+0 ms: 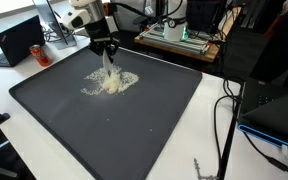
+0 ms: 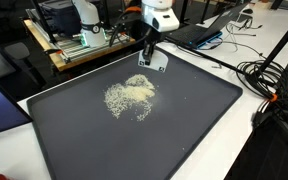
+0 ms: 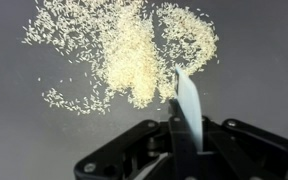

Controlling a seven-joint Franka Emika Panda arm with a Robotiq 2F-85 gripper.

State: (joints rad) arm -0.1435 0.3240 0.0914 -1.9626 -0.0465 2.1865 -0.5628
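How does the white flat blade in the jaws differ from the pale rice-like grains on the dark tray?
The white flat blade is one smooth solid piece; the pale rice-like grains are many tiny loose bits. The blade is clamped in the shut jaws; the grains lie free in an uneven patch on the dark tray. Both look light against the tray.

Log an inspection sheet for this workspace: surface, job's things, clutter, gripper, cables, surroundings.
Surface: dark tray lying flat on a white table.
Job's things: rice grains heaped near the tray's middle; white scraper upright, its edge in the air above the tray.
Clutter: stray grains scattered beside the heap.
Gripper: gripper shut on the white scraper, over the tray.
Cables: black cables tangled on the table beside the tray.
Surroundings: laptop and wooden board carrying electronics, behind the tray.
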